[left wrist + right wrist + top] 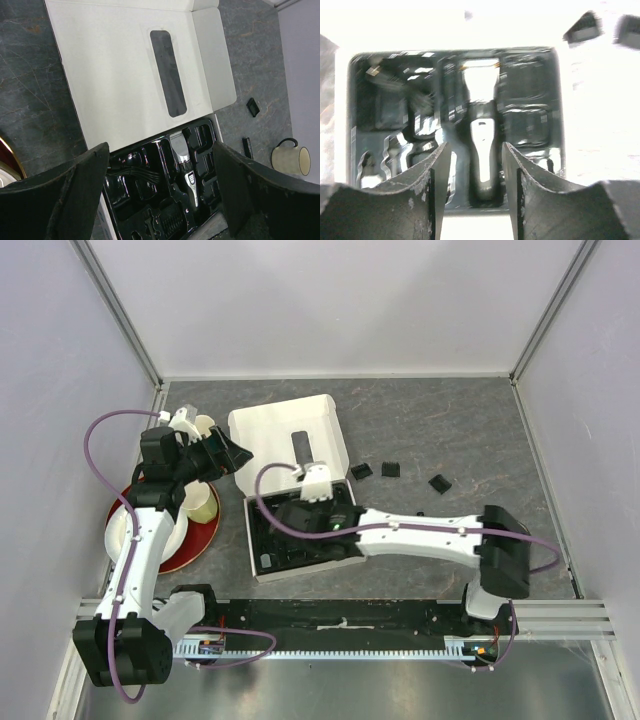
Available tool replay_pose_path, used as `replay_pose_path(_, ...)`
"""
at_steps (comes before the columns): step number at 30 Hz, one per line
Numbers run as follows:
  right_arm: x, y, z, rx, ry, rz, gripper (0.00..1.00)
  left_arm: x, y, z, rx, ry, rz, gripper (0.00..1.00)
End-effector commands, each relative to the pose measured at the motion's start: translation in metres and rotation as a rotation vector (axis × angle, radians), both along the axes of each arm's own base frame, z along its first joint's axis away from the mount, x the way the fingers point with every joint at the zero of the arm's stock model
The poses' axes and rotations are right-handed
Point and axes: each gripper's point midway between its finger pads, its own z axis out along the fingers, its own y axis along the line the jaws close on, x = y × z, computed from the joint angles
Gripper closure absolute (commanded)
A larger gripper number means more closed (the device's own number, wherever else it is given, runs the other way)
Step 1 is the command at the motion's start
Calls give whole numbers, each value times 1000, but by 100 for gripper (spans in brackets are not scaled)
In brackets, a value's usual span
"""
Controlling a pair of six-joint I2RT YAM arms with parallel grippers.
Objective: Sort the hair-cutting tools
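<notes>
Since the clipper [186, 167] lies seated in its tray [370, 110] slot, the right gripper [476, 147] straddles it part-open, gripping nothing. At frame left the left gripper [160, 150] hangs wide open and empty, seemingly parked clear.

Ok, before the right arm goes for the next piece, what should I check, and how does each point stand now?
1. Clipper lies in the middle slot of the black tray: ok.
2. Right end effector open above the clipper: ok.
3. Left end effector open, holding nothing: ok.
4. Three comb guards lie free on the table, right of the box: ok.
5. Which tray compartment fits each guard: cannot tell.
</notes>
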Motion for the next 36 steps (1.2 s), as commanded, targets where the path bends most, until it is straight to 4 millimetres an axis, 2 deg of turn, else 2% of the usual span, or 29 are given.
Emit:
replay_pose_path(1,31,-72,13,-32,-52,-161,45,2,-2,7,3,-39,-20,9)
replay_pose_path(3,45,-99,16,-22,-51,-225,38,2,-2,7,2,-37,-23,9)
replay_pose_path(4,53,-121,8,-49,-37,-270,36,2,-2,7,2,-37,-21,9)
replay_pose_path(6,58,-142,11,-34,-31,-310,32,3,-2,6,0,-35,-20,9)
replay_pose_path(7,63,-162,1,-49,-5,-351,32,3,-2,7,0,-37,-20,9)
replay_pose_path(9,65,-180,-2,-42,20,-384,29,3,-1,7,0,-37,-19,9)
replay_pose_path(10,66,-198,-14,-65,45,-421,29,3,-2,6,2,-36,-21,9)
replay_pose_path(15,57,-242,-48,-91,147,-501,25,3,-1,7,2,-37,-18,9)
replay_pose_path(16,55,-259,-59,-111,181,-540,25,3,-2,5,1,-32,-20,9)
replay_pose_path(18,50,-269,-71,-97,235,-560,25,3,-2,5,1,-32,-19,9)
replay_pose_path(19,47,-283,-82,-116,265,-583,25,3,-2,5,0,-30,-20,9)
replay_pose_path(22,40,-293,-100,-99,323,-596,27,3,-2,5,0,-29,-20,9)
replay_pose_path(27,36,-298,-117,-70,372,-594,31,4,-2,5,0,-28,-18,9)
replay_pose_path(36,40,-299,-123,-35,393,-580,39,4,-1,4,1,-27,-18,9)
